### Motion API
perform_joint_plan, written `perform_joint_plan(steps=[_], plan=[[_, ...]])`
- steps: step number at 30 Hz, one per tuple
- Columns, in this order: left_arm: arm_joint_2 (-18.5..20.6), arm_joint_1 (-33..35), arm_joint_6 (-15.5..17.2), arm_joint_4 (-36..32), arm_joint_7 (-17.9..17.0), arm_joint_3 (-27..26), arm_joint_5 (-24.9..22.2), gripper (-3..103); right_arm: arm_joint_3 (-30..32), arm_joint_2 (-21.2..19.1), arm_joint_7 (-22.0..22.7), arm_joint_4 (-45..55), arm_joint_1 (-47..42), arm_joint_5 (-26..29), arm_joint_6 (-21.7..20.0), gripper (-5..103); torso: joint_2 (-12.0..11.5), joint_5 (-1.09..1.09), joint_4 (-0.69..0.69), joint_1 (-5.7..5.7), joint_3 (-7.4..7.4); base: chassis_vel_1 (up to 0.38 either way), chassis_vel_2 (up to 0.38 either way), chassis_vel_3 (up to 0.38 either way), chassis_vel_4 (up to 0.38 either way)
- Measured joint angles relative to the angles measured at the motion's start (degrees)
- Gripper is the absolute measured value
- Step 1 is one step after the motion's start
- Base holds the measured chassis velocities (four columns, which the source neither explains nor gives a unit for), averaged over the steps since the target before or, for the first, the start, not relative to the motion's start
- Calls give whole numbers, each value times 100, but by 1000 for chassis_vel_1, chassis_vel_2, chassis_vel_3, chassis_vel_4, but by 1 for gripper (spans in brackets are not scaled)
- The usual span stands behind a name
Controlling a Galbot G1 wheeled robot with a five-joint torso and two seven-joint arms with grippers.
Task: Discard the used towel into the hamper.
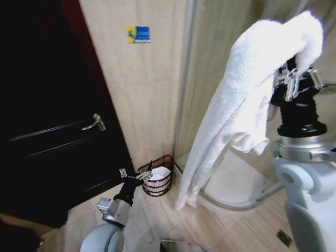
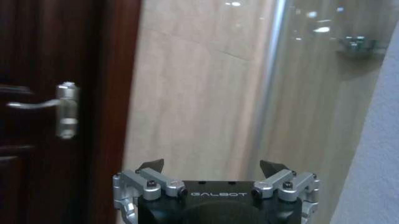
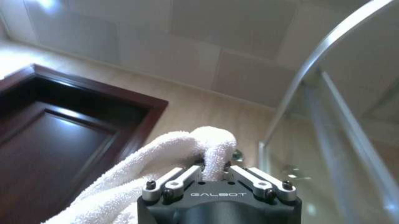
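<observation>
Head view has the right gripper point(image 1: 295, 79) clamped on the towel point(image 1: 247, 100) high above the hamper point(image 1: 157, 181), far from the left gripper point(image 1: 144, 175)'s parted jaws; released here, it could miss

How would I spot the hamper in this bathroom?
Find the dark wooden door, then follow the beige wall to the glass shower enclosure. The hamper stands on the floor in that corner: a small reddish-brown wire basket with something white inside.

Fluffy white terry towel point(image 1: 247, 89); glossy dark wood door point(image 1: 47, 115); wire hamper point(image 1: 157, 181).
</observation>
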Motion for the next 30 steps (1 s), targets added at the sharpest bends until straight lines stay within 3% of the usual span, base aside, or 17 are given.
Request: perform_joint_plan(steps=[13,30], plan=[[1,0,0,0,0,0,0,100,-683,-130,38,-979,1709,84,-60,7,-186,-4,0,-86,-101,124,122,127,132],[0,0,0,0,0,0,0,100,-1009,-163,19,-1651,2784,-80,17,7,-248,-1,-2,-114,-137,53,53,54,54]])
